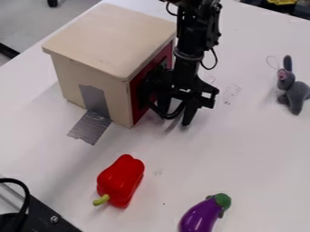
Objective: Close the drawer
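I judge the red-fronted drawer (138, 103) shut in its wooden box (112, 38), leaving only my end effector (176, 118), fingers spread beside it, to back away.

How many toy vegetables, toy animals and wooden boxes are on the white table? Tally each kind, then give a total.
Toy vegetables: 2 (red pepper, purple eggplant)
Toy animals: 1 (grey soft toy)
Wooden box: 1
Total: 4

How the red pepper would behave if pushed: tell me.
The red pepper looks stiff, its glossy skin resembling moulded plastic. That smooth skin may prove slippery. Lying on its side, with rounded lobes, it could rock or roll.
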### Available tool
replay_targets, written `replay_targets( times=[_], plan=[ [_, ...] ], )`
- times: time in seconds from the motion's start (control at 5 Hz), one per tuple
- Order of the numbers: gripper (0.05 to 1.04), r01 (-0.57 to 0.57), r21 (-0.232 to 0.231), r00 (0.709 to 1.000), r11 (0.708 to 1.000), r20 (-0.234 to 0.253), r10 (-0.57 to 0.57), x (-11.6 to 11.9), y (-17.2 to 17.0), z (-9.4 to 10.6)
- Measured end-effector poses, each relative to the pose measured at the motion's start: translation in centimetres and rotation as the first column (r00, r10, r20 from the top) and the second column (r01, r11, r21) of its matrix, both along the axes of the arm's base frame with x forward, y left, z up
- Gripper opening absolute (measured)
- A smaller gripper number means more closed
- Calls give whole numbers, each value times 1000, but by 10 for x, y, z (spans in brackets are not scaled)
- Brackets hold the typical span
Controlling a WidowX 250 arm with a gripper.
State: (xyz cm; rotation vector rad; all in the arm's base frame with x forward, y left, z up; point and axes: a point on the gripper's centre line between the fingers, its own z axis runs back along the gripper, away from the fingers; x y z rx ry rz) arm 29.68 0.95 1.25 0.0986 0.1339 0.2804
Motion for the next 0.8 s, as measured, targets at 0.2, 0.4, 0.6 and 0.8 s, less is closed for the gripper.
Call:
replay_targets(
  times=[0.2, 0.4, 0.6, 0.8],
  plan=[
    [967, 58, -35, 997, 998, 55, -56, 5, -14, 14],
    [998, 168, -79, 978, 983, 136, -157, 17, -49, 40],
    [998, 247, -109, 954, 963, 203, -221, 31, -74, 63],
    [998, 287, -119, 939, 951, 233, -254, 33, -86, 81]
  ],
)
